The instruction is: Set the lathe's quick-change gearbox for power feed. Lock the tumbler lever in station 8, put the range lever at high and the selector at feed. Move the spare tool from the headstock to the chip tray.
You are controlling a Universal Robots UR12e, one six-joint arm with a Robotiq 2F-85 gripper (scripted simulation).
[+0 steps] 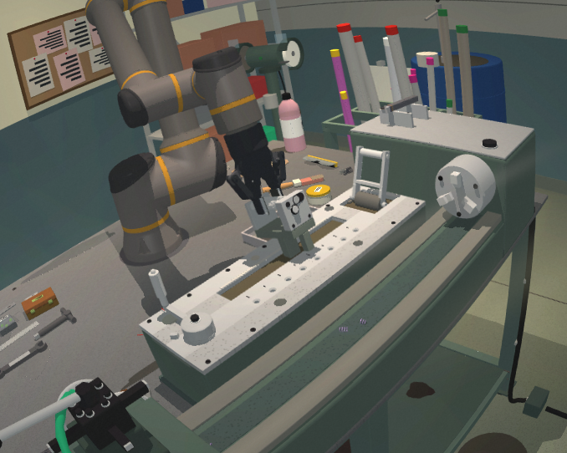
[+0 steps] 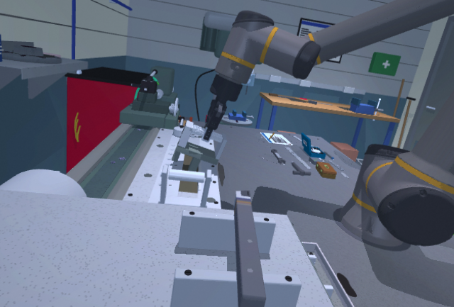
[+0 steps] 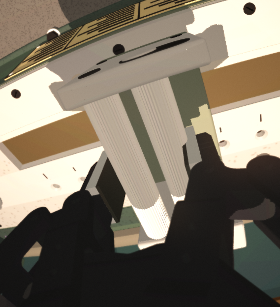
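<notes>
My gripper [image 1: 260, 201] [image 2: 209, 132] [image 3: 149, 183] is closed around the tumbler lever's handle [image 1: 274, 219] [image 3: 146, 149], two pale ribbed bars that run to a grey block [image 1: 293, 210], and I hold it tilted over the long slot of the white gearbox plate [image 1: 284, 278]. A row of station holes [image 1: 303, 267] runs beside the slot. The range lever [image 1: 371, 173] [image 2: 186, 177] is a white looped handle at the headstock end. The selector knob [image 1: 196, 327] sits at the plate's near end. The spare tool [image 1: 400, 105] [image 2: 248, 248], a dark bar, rests in grey cradles on the headstock.
The green headstock [image 1: 450, 146] with its chuck [image 1: 462, 185] stands on the right. The chip tray [image 1: 333, 336] runs along the lathe's front below the plate. A small white post [image 1: 158, 287] stands by the plate's near corner. Hand tools [image 1: 25, 331] lie on the grey table.
</notes>
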